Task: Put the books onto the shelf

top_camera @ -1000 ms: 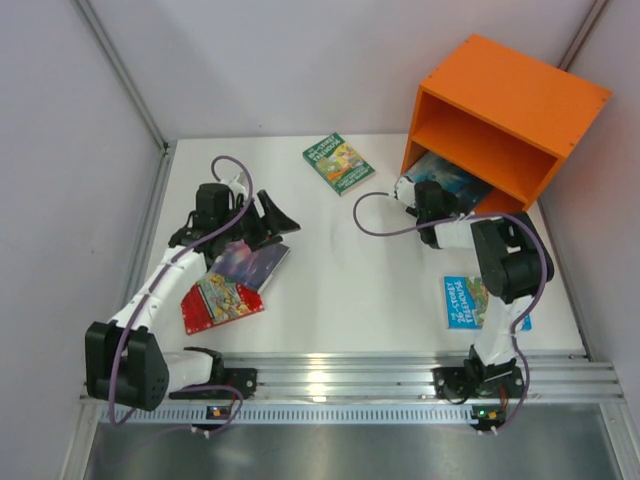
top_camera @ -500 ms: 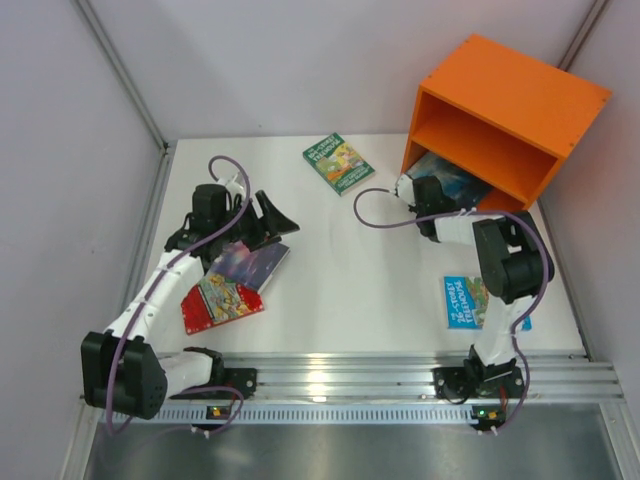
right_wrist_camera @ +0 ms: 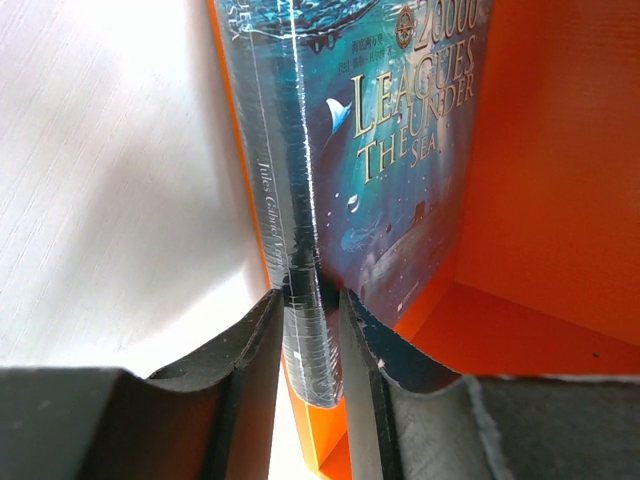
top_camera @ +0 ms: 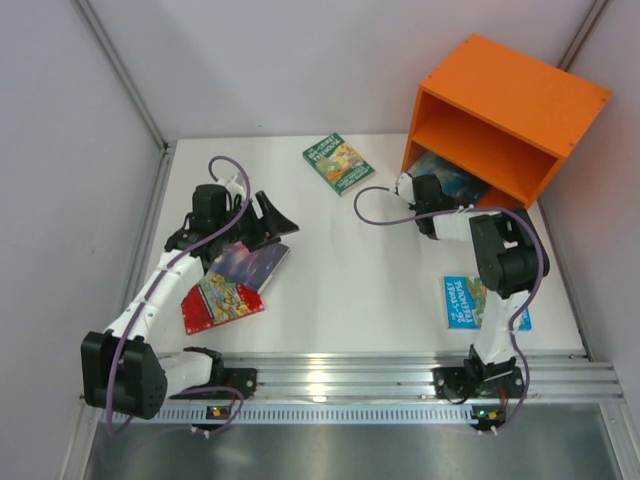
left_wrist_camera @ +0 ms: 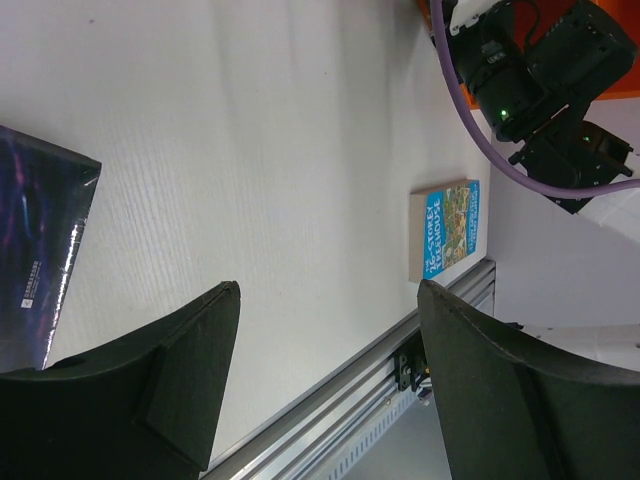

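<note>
since a second ago the right gripper (right_wrist_camera: 310,300) has squeezed shut and slid a little closer to the shelf (right_wrist_camera: 540,150). now it pinches the spine edge of the sea book (right_wrist_camera: 400,150), which stands just ahead of the hand, partly inside the lower part, i think. the book is thick, stiff and shiny, so it may slip. it is best to hold it near the stiff spine. the left gripper (left_wrist_camera: 328,295) is wide apart and holds nothing, with the dark purple book (left_wrist_camera: 40,260) just beside it.
</note>
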Available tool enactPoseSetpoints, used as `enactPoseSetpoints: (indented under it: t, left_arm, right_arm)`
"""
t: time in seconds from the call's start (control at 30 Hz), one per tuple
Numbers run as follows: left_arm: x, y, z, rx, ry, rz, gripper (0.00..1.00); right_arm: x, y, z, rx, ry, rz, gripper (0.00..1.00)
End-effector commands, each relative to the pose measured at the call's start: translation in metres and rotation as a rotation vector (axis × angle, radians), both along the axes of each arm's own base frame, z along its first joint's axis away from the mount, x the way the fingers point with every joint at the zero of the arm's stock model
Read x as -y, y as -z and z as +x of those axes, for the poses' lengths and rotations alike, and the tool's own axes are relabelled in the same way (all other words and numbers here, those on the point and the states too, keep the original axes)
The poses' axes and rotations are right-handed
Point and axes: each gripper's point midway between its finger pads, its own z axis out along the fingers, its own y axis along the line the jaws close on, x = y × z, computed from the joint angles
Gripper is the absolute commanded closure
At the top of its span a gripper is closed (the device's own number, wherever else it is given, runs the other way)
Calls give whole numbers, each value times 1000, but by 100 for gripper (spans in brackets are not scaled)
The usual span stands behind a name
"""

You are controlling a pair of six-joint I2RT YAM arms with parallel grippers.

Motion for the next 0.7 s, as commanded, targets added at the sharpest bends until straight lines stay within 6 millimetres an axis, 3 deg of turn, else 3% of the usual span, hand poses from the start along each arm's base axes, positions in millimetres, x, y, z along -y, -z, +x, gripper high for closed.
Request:
enactPoseSetpoints:
  t: [0.0, 0.67]
  left_arm:
    - [0, -18, 3, 66, 4, -5, 23]
    - [-1, -17, 5, 67, -12, 1, 23]
  right_arm:
    - [1, -19, 22, 93, 15, 20, 71]
    - [0, -19, 38, 146, 16, 1, 75]
